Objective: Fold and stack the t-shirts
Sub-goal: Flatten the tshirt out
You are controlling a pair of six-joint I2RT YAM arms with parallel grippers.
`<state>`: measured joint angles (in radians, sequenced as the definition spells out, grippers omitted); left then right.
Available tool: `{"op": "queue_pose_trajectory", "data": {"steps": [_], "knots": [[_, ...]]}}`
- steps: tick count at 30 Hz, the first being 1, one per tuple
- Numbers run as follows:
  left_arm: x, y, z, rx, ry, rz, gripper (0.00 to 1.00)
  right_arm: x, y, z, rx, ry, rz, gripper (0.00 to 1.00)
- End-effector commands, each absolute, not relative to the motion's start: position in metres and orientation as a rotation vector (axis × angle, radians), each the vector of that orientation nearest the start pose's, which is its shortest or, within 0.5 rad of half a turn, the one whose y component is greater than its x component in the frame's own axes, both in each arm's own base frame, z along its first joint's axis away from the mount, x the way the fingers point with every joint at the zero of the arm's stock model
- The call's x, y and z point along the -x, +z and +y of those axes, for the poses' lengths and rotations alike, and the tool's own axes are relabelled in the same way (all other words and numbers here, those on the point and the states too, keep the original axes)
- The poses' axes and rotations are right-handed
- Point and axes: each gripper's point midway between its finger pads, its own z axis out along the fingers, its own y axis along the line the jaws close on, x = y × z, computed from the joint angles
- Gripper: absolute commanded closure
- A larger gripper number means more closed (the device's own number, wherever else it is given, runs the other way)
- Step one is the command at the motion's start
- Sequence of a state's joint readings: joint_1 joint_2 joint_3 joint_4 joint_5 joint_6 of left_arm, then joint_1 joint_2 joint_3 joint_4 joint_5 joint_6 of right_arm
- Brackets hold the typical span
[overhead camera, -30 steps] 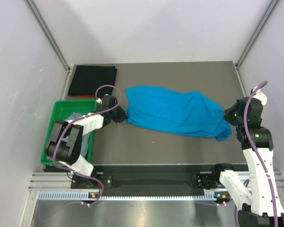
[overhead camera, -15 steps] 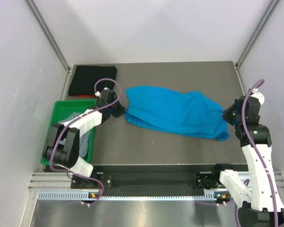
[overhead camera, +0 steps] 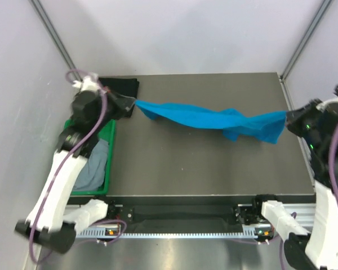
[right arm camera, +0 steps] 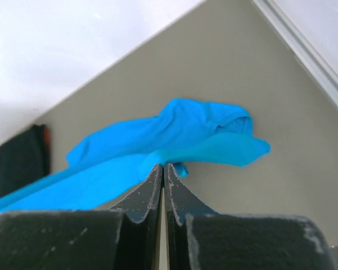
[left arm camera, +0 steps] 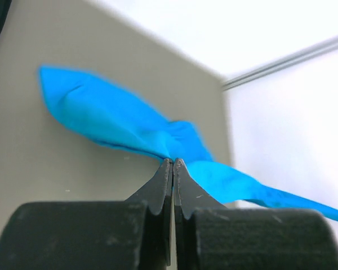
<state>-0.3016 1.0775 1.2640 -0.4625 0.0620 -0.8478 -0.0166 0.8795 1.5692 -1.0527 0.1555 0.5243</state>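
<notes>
A bright blue t-shirt (overhead camera: 208, 119) hangs stretched between my two grippers, its lower part still on the dark table (overhead camera: 214, 169). My left gripper (overhead camera: 133, 102) is shut on its left end, raised near the table's back left; the shirt also shows in the left wrist view (left arm camera: 112, 121) past the gripper (left arm camera: 173, 161). My right gripper (overhead camera: 287, 117) is shut on its right end, raised at the table's right side; the shirt trails away in the right wrist view (right arm camera: 174, 135) from the gripper (right arm camera: 161, 166). A folded black t-shirt (overhead camera: 121, 87) lies at the back left corner.
A green bin (overhead camera: 108, 163) holding a grey-blue garment (overhead camera: 93, 169) stands at the left edge of the table. White walls and metal frame posts close in the back and sides. A rail (overhead camera: 180, 216) runs along the near edge.
Both grippers have lifted and pulled apart, left one up and back-left, right one up and right. The blue t-shirt's held edge has left the table and now hangs stretched between them.
</notes>
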Motion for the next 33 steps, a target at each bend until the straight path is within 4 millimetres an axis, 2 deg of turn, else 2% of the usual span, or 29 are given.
{"op": "queue_pose_trajectory", "data": {"steps": [1, 2, 3, 4, 5, 7, 8, 9, 10, 13, 15, 16, 17, 18, 19, 20, 21, 22, 23, 24, 25, 26, 27, 28, 29, 30, 31, 32, 33], "knots": [[-0.263, 0.414, -0.126, 0.425, -0.878, 1.759, 1.0, -0.157, 0.418, -0.004, -0.597, 0.229, 1.796, 1.0], [-0.24, 0.425, -0.119, 0.426, -0.893, 1.732, 1.0, -0.136, 0.42, -0.002, -0.593, 0.246, 1.779, 1.0], [-0.225, 0.442, -0.114, 0.418, -0.915, 1.689, 1.0, -0.123, 0.423, 0.001, -0.599, 0.271, 1.766, 1.0], [-0.213, 0.449, -0.111, 0.422, -0.931, 1.663, 1.0, -0.108, 0.435, 0.002, -0.595, 0.292, 1.721, 1.0], [-0.194, 0.461, -0.106, 0.43, -0.97, 1.61, 1.0, -0.091, 0.436, 0.004, -0.602, 0.312, 1.706, 1.0], [-0.18, 0.472, -0.104, 0.431, -1.013, 1.567, 1.0, -0.075, 0.448, 0.007, -0.587, 0.338, 1.658, 1.0], [-0.173, 0.481, -0.106, 0.417, -1.042, 1.556, 1.0, -0.072, 0.45, 0.009, -0.579, 0.352, 1.655, 1.0], [-0.175, 0.477, -0.108, 0.413, -1.044, 1.576, 1.0, -0.075, 0.45, 0.011, -0.572, 0.357, 1.663, 1.0], [-0.173, 0.487, -0.109, 0.4, -1.051, 1.566, 1.0, -0.08, 0.451, 0.012, -0.563, 0.363, 1.665, 1.0], [-0.197, 0.486, -0.116, 0.378, -1.009, 1.608, 1.0, -0.119, 0.455, 0.016, -0.544, 0.387, 1.675, 1.0], [-0.225, 0.478, -0.123, 0.386, -0.993, 1.635, 1.0, -0.153, 0.447, 0.012, -0.57, 0.374, 1.688, 1.0], [-0.238, 0.487, -0.13, 0.365, -1.015, 1.604, 1.0, -0.182, 0.454, 0.009, -0.576, 0.369, 1.665, 1.0], [-0.265, 0.477, -0.139, 0.377, -1.009, 1.64, 1.0, -0.202, 0.454, 0.007, -0.582, 0.367, 1.649, 1.0], [-0.281, 0.474, -0.145, 0.377, -1.011, 1.65, 1.0, -0.227, 0.436, 0.004, -0.601, 0.345, 1.676, 1.0], [-0.298, 0.471, -0.15, 0.386, -1.017, 1.652, 1.0, -0.265, 0.449, 0.001, -0.578, 0.353, 1.6, 1.0], [-0.334, 0.462, -0.16, 0.411, -1.013, 1.668, 1.0, -0.289, 0.44, 0.001, -0.55, 0.334, 1.615, 1.0], [-0.354, 0.457, -0.165, 0.42, -1.009, 1.671, 1.0, -0.309, 0.442, -0.001, -0.539, 0.316, 1.619, 1.0], [-0.372, 0.453, -0.171, 0.426, -1.014, 1.675, 1.0, -0.352, 0.418, -0.004, -0.556, 0.282, 1.711, 1.0], [-0.409, 0.445, -0.183, 0.427, -1.019, 1.673, 1.0, -0.369, 0.416, -0.008, -0.55, 0.248, 1.73, 1.0], [-0.426, 0.446, -0.192, 0.399, -1.037, 1.666, 1.0, -0.382, 0.438, -0.01, -0.53, 0.247, 1.69, 1.0], [-0.443, 0.444, -0.2, 0.386, -1.052, 1.672, 1.0, -0.409, 0.425, -0.012, -0.531, 0.231, 1.727, 1.0], [-0.475, 0.447, -0.215, 0.361, -1.094, 1.694, 1.0, -0.42, 0.434, -0.02, -0.525, 0.216, 1.698, 1.0], [-0.49, 0.448, -0.222, 0.357, -1.129, 1.701, 1.0, -0.425, 0.466, -0.024, -0.511, 0.215, 1.626, 1.0], [-0.505, 0.448, -0.228, 0.364, -1.17, 1.701, 1.0, -0.442, 0.467, -0.033, -0.527, 0.197, 1.622, 1.0], [-0.529, 0.435, -0.242, 0.434, -1.267, 1.723, 1.0, -0.445, 0.487, -0.046, -0.546, 0.192, 1.561, 1.0], [-0.527, 0.487, -0.248, 0.362, -1.37, 1.592, 1.0, -0.44, 0.53, -0.049, -0.519, 0.213, 1.46, 1.0], [-0.526, 0.507, -0.252, 0.346, -1.426, 1.539, 1.0, -0.444, 0.543, -0.051, -0.503, 0.228, 1.423, 1.0], [-0.536, 0.505, -0.258, 0.367, -1.458, 1.533, 1.0, -0.442, 0.559, -0.056, -0.488, 0.238, 1.382, 1.0], [-0.537, 0.506, -0.257, 0.393, -1.443, 1.549, 1.0, -0.428, 0.588, -0.058, -0.478, 0.239, 1.317, 1.0]]}}
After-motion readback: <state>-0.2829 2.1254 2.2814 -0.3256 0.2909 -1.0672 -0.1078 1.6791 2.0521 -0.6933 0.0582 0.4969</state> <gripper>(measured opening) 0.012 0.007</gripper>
